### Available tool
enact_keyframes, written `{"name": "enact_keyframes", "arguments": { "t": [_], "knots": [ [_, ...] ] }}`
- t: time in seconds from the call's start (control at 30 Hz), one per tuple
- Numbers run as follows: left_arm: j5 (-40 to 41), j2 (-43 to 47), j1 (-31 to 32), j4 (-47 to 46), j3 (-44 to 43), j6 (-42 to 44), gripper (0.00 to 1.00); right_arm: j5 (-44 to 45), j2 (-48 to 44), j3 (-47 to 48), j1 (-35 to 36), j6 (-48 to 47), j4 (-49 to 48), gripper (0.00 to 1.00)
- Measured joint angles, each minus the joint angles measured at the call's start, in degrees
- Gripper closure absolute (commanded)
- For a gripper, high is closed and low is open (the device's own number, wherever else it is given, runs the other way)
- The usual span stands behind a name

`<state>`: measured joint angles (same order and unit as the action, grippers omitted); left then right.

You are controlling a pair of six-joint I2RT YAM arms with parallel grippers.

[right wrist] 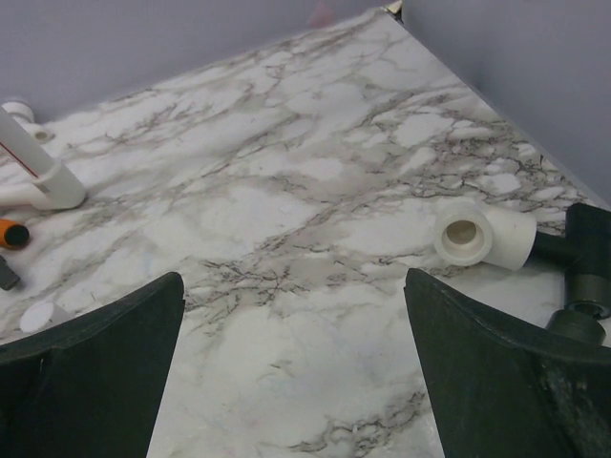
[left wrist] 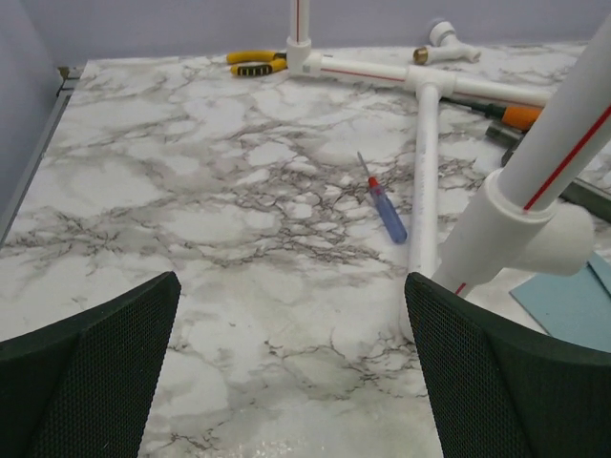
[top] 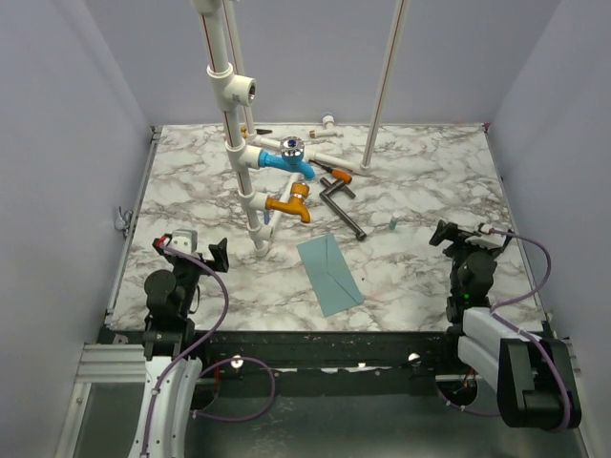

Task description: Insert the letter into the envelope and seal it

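Flat light teal-blue paper envelope [top: 329, 274] lying on the white-and-grey marbled tabletop [top: 420, 181], near the front edge and about midway across. Set at a slant, long side running from upper left to lower right, pointed flap crease faintly visible on its face. Nothing resting on it, nothing touching it.

Left gripper [top: 199, 246] well above the tabletop, well to the left of the envelope, apart from it. Jaws spread as wide as they go, holding nothing. From the left wrist [left wrist: 291, 315]: bare marble between the two dark fingers, and only a blue corner of the envelope [left wrist: 573, 305] showing at the far right, past the right-hand finger and partly hidden by a white plastic pipe joint [left wrist: 520, 234].

Right gripper [top: 468, 234] near the right edge of the tabletop, well to the right of the envelope, likewise apart from it. Jaws fully spread, nothing held. From the right wrist [right wrist: 294, 286]: bare marble between the fingers, with a short white plastic tee fitting [right wrist: 482, 237] lying on its side ahead and to the right.

Behind the envelope: tall white plastic pipe frame [top: 234, 124], its foot just beside the envelope's upper-left corner, carrying a blue tap [top: 282, 160] and an orange tap [top: 291, 202]. Dark metal angled key [top: 339, 200] on the tabletop behind the envelope. Blue-handled screwdriver with a red collar [left wrist: 387, 212] lying beside one of the pipes; yellow-handled pliers [left wrist: 253, 63] farther back.
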<state>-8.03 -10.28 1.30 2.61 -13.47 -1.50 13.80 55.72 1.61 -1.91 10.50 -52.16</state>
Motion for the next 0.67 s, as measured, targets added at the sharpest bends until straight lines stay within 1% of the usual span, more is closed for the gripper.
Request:
{"name": "enact_keyframes", "arguments": {
  "t": [0.07,0.2,0.27,0.4,0.67],
  "knots": [
    [-0.1,0.4,-1.0,-0.2,2.5,0.1,0.01,-0.6,1.1,-0.5,0.0,0.2,-3.8,0.00],
    [-0.9,2.6,-2.1,-0.1,6.1,1.0,0.01,-1.8,3.6,-0.6,0.0,1.4,-6.6,0.00],
    [0.4,4.5,-2.1,-0.3,7.6,0.3,0.01,-2.4,4.9,-0.6,0.0,1.7,-7.9,0.00],
    [2.3,8.4,-2.3,-0.6,10.5,-1.2,0.01,-3.0,5.4,-0.7,0.0,2.2,-9.2,0.00],
    [4.2,9.7,-2.3,-0.8,12.2,-4.1,0.01,-3.4,5.4,-0.8,0.0,2.6,-10.0,0.00]
  ]
}}
